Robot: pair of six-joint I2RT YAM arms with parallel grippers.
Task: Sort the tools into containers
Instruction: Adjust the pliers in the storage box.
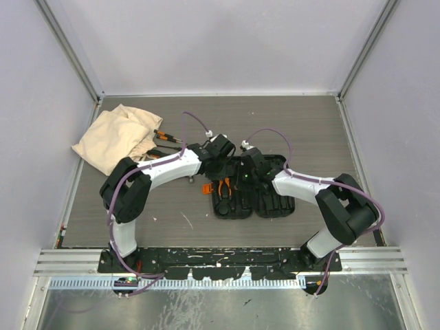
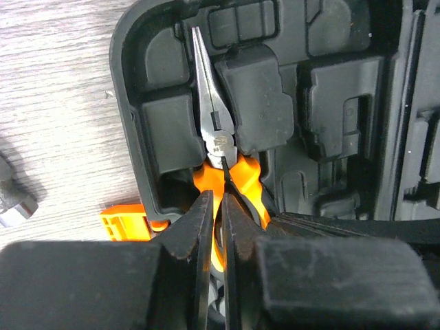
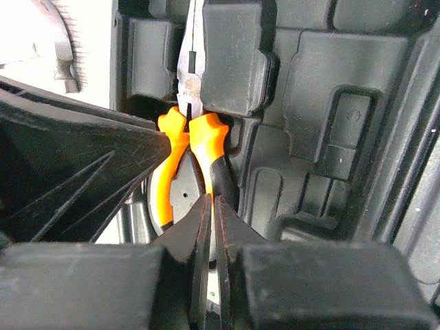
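From above, your left hand (image 1: 221, 152) and right hand (image 1: 249, 159) met over the left half of the black tool case (image 1: 271, 205), where the long-nose pliers (image 1: 223, 185) lay. Screwdrivers (image 1: 167, 135) poked from the cloth bag (image 1: 113, 137) far left of the case.

At the left wrist, your hand (image 2: 220, 206) was pinched shut over the orange handles, likely pressing the pliers (image 2: 218, 141) into their recess.

At the right wrist, that hand (image 3: 211, 206) was closed too, against one handle, probably steadying.

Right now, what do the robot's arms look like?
The left arm and the right arm have white links and chunky black joints. A purple cable loops along each. The left end effector and the right end effector each have two black, wedge-shaped fingers.
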